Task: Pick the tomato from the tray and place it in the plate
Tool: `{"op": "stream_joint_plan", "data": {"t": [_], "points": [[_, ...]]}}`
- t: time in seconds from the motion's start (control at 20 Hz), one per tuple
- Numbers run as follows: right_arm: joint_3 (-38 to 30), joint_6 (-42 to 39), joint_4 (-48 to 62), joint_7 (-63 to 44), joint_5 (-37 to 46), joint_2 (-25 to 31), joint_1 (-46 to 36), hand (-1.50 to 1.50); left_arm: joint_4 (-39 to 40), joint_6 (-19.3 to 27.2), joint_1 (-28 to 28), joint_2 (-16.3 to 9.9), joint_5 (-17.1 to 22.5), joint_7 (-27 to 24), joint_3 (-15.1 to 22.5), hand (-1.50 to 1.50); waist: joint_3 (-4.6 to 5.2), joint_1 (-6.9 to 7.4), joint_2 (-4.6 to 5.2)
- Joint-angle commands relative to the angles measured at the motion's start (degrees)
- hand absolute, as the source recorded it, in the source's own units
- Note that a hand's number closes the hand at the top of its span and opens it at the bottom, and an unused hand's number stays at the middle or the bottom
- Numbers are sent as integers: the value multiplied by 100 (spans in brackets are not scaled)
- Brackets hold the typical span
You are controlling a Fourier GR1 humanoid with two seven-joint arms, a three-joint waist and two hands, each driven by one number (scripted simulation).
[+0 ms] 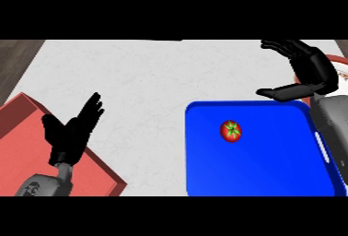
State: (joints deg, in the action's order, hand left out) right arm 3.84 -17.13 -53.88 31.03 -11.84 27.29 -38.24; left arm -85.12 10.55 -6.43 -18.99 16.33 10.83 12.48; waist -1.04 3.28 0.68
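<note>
Tomato [231,131]: small, red, green star-shaped calyx facing up, lying on the blue tray [272,175], upper-middle area, untouched. Right hand [309,69] above the tray's far right corner, fingers spread, grasping nothing. Left hand [71,131] released, fingers up, over red box [27,133].

A red tomato [231,131] lies on a blue tray [272,175] at the lower right of a pale counter [149,78] — nothing touches it. The right hand [309,69] hangs above the tray's far right corner, fingers spread, thumb jutting left. Behind it, part of a white, red-rimmed plate [340,69] shows. The left hand [75,129] rests open, fingers up, over a red board [27,138] at the left edge.
</note>
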Motion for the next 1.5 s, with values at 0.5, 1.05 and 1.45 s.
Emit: {"op": "stream_joint_plan", "data": {"t": [0.5, 1.05, 1.45], "points": [[1562, -1281, 350, 572, 2104, 1141, -774, -150, 498, 80, 391, 573, -128, 17, 232, 0, 110, -220, -13], [2117, -787, -477, -498, 2886, 577, -560, -150, 111, 161, 630, 678, -250, 195, 118, 0, 107, -336, -85], [2509, -636, -802, -1039, 3370, 259, -60, -150, 529, -100, 659, 657, -245, -88, -140, 0, 112, -373, -67]]}}
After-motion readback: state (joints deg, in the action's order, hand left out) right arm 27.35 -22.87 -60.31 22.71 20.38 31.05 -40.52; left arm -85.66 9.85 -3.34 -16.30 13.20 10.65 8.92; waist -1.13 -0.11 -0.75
